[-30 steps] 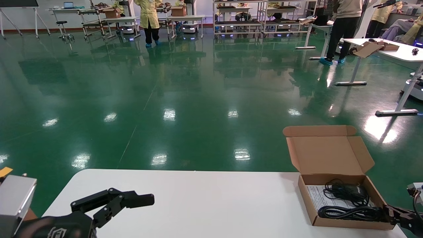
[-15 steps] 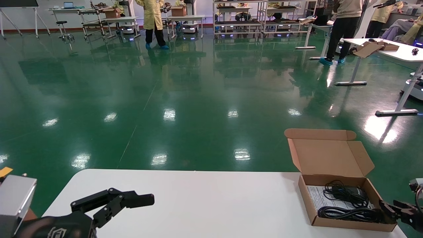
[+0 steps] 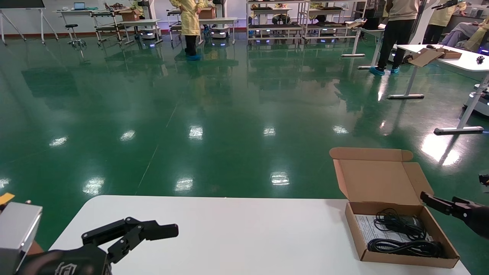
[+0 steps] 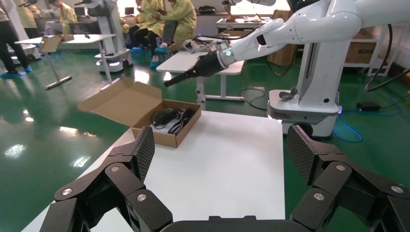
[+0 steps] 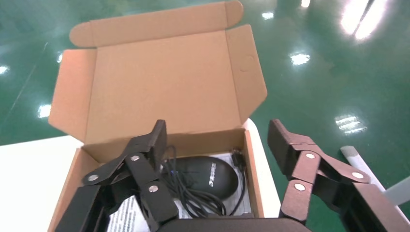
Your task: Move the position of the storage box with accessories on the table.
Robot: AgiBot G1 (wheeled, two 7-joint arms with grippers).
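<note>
The storage box is a shallow brown cardboard mailer. It lies at the right end of the white table with its lid standing open. Inside are a black mouse, a coiled black cable and a printed sheet. My right gripper hangs open and empty above the box's far right corner. In the right wrist view one finger is over the inside and the other is past the box's right wall. My left gripper is open and empty, parked over the table's near left corner.
The box sits close to the table's right edge, and bare tabletop stretches to its left. Beyond the far edge is green floor. A white desk on grey legs stands far right, with people and shelves at the back.
My right gripper has lifted from the box's near right corner and moved up to its far right corner. The box has shifted slightly. The left arm has not moved.
</note>
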